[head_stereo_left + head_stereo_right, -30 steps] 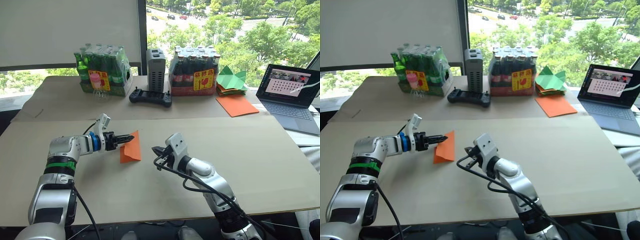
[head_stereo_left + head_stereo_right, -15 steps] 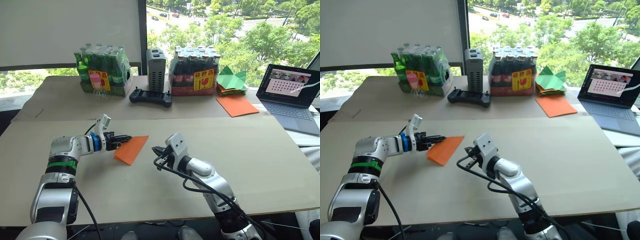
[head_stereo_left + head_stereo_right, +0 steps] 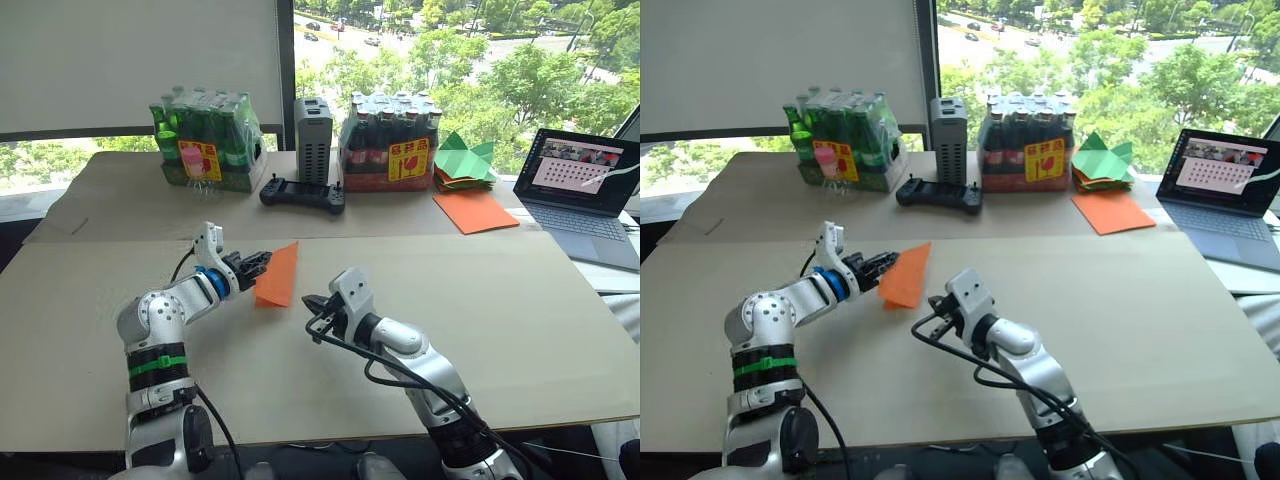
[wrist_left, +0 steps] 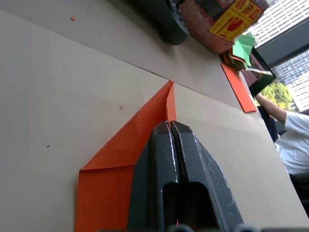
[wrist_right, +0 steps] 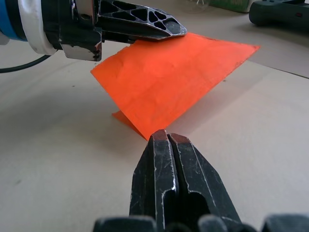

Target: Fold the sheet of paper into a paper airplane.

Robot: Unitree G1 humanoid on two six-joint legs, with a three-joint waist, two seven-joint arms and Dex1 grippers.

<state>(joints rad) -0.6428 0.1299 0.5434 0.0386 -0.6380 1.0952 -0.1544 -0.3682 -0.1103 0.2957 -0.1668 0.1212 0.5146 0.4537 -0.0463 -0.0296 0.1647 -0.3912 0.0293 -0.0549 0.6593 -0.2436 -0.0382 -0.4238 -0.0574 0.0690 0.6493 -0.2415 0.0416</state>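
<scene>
The sheet of paper is bright orange, folded to a pointed shape with a centre crease, and is held tilted above the table. My left gripper is shut on the sheet's left edge; in the left wrist view its fingers clamp the fold line of the paper. My right gripper is shut and holds nothing, just to the right of the sheet and lower. In the right wrist view its fingertips sit right before the paper's low corner; I cannot tell if they touch.
At the back stand a pack of green bottles, a pack of dark bottles, a grey box and a black controller. Green paper shapes and a larger orange sheet lie at the back right beside a laptop.
My left arm has swung forward and to the right, carrying the paper and tipping it from nearly flat to a steeper tilt. The right arm has stayed where it was.
</scene>
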